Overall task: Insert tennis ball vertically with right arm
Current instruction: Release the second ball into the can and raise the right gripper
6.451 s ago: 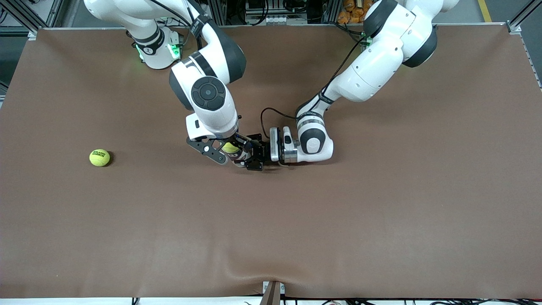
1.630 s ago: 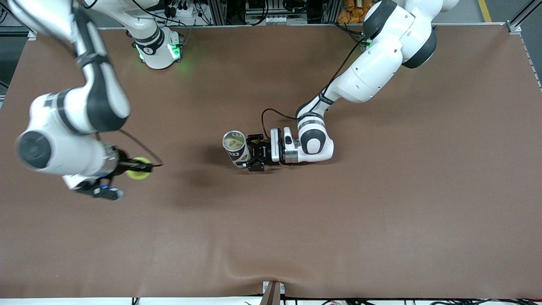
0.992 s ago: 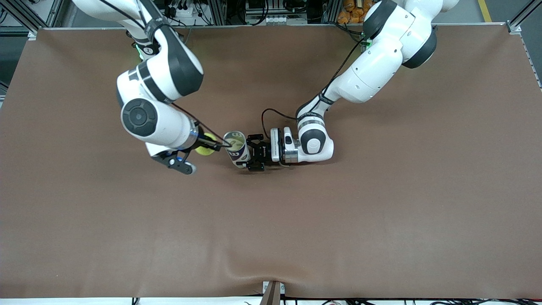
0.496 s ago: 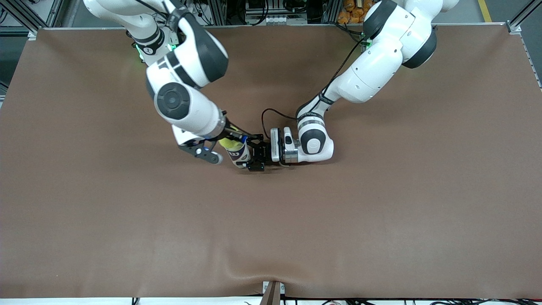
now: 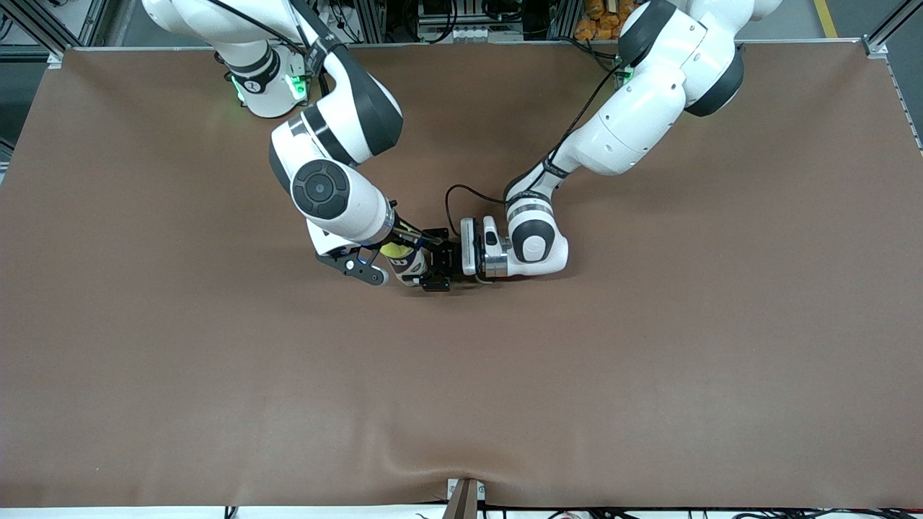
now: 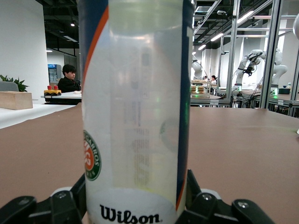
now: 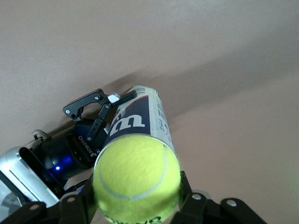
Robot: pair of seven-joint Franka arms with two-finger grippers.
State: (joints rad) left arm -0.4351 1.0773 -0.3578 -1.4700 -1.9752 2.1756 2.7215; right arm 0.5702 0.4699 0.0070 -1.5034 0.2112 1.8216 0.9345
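R arm (image 5: 324, 187) reached from its base down to mid-table, wrist pointing down, right gripper (image 7: 138, 198) over the can (image 5: 408, 265) mouth. Tennis ball (image 7: 137, 178) sat clamped between its fingers (image 7: 74, 205), right at the can's open top, not dropped in. Ball: yellow-green felt, white seam, dark print. L arm (image 5: 620, 115) lay low, wrist level; left gripper (image 5: 438, 268) closed round the upright can near its base, holding it. Can: clear tube w/ Wilson label.
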